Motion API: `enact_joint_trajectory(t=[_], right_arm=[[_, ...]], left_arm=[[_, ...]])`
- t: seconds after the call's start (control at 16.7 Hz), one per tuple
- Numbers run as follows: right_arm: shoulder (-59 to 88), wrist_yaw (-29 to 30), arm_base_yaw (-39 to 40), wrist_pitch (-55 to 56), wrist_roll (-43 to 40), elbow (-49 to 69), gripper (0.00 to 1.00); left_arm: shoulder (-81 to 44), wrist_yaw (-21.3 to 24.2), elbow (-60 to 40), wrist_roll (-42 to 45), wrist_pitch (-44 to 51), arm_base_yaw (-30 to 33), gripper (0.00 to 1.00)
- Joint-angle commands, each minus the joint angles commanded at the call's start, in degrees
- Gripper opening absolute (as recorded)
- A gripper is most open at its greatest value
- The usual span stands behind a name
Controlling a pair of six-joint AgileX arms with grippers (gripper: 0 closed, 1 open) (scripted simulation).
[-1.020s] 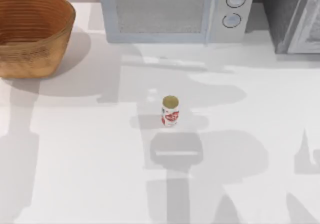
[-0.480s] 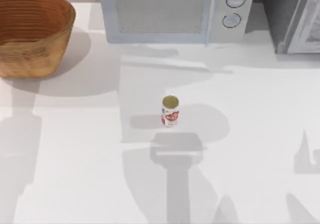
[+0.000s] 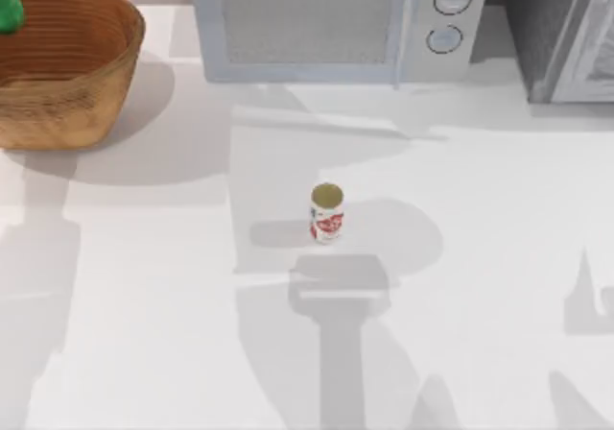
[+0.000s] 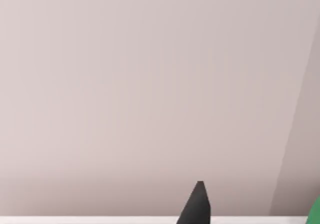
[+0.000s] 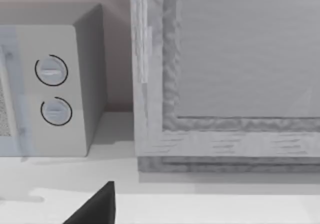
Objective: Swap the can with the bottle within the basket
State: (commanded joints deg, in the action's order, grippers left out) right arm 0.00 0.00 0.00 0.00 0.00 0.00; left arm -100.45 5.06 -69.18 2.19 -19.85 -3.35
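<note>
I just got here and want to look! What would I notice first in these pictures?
Probably the big orange-brown basket at the table's far left corner, with a bit of bright green bottle peeking in above its rim. Next, the little white can with red marks, standing upright alone in the middle of the white table, in front of a grey microwave.

You had the microwave [image 5: 55,91] with two round dials at nine o'clock, a grey framed cabinet [image 5: 225,79] at two o'clock, white table [image 5: 210,206] below, one dark fingertip [image 5: 97,209] at seven o'clock.
</note>
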Motion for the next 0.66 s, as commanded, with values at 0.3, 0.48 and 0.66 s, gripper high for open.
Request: enact_joint_trajectory(t=[0.3, 0.48, 0.66], right_arm=[[0.00, 0.00, 0.00, 0.00, 0.00, 0.00, 1.00], [0.00, 0.00, 0.00, 0.00, 0.00, 0.00, 1.00], [0.00, 0.00, 0.00, 0.00, 0.00, 0.00, 1.00]], left_arm=[[0.00, 0.00, 0.00, 0.00, 0.00, 0.00, 0.98], [0.00, 0.00, 0.00, 0.00, 0.00, 0.00, 1.00], [0.00, 0.00, 0.00, 0.00, 0.00, 0.00, 1.00]])
